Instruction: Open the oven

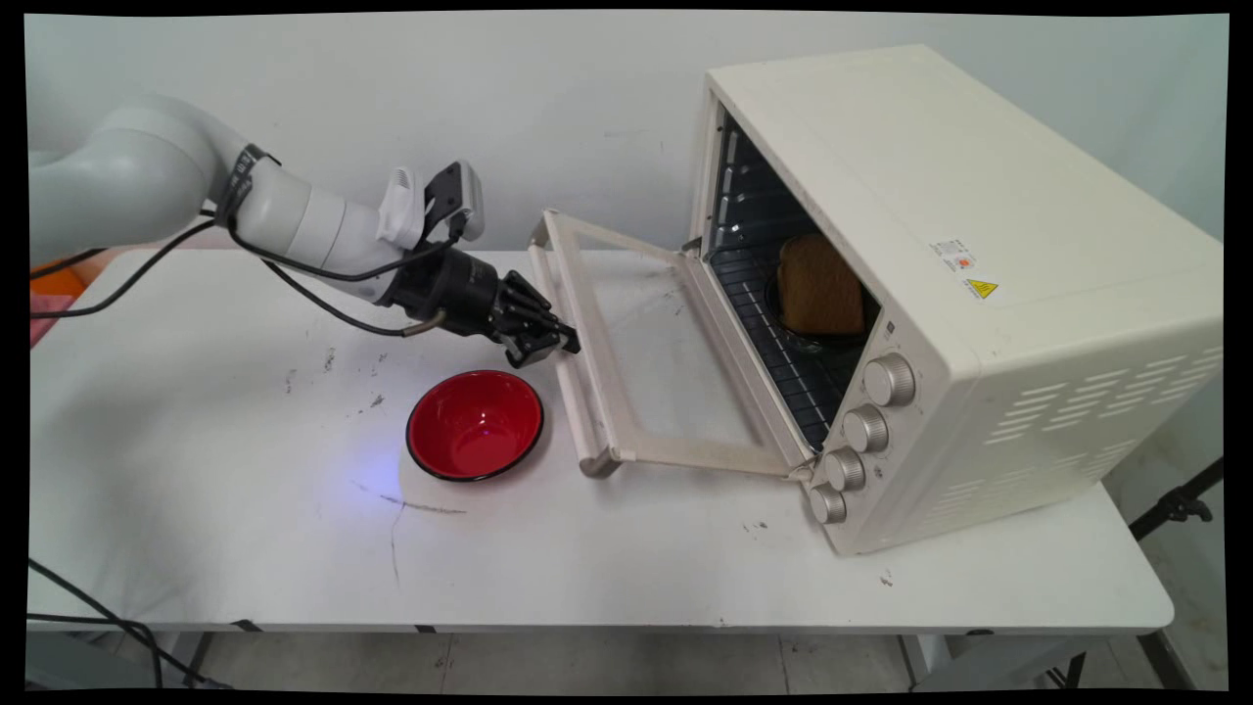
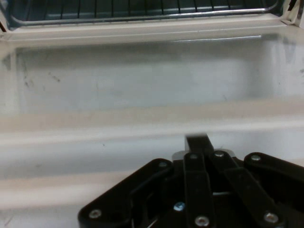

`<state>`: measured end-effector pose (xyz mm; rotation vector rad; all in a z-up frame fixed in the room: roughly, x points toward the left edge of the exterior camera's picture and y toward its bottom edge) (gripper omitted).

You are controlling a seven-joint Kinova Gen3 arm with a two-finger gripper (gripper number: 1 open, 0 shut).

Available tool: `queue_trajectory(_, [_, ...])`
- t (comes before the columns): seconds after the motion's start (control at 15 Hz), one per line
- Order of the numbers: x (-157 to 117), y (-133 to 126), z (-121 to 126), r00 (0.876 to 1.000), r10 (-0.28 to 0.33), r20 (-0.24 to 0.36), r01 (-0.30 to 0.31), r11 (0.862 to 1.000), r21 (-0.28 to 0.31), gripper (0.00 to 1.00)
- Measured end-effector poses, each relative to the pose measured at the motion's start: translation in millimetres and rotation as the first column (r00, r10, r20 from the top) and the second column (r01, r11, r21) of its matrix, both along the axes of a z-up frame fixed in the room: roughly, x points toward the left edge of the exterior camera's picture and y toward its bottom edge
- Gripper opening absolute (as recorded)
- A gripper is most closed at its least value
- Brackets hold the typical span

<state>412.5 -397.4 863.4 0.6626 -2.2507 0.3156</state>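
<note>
My black gripper (image 1: 566, 343) reaches from the left to the front edge of the open door (image 1: 646, 352) of a cream toaster oven (image 1: 979, 245). Its fingers are shut together, with nothing between them, and their tips rest against the door's handle bar (image 1: 578, 392). In the hand view the gripper (image 2: 197, 141) points across the handle (image 2: 95, 128) and the door's glass pane (image 2: 142, 80) towards the oven rack (image 2: 142, 9). A slice of brown bread (image 1: 820, 286) stands inside the oven on a dark dish. A red bowl (image 1: 475, 424) sits on the table just below the gripper.
The oven takes up the table's right half, with several knobs (image 1: 866, 428) down its front. Its door is partly open, slanting up towards the left. Black cables hang from the arm over the table's left side. A tripod leg (image 1: 1175, 504) stands beyond the right edge.
</note>
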Motion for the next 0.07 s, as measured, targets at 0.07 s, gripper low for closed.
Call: queue_trajectory(0.07, [0.9,1.9,1.1,1.000,0.005,0.000,-0.005,1.000,0.000,0.00])
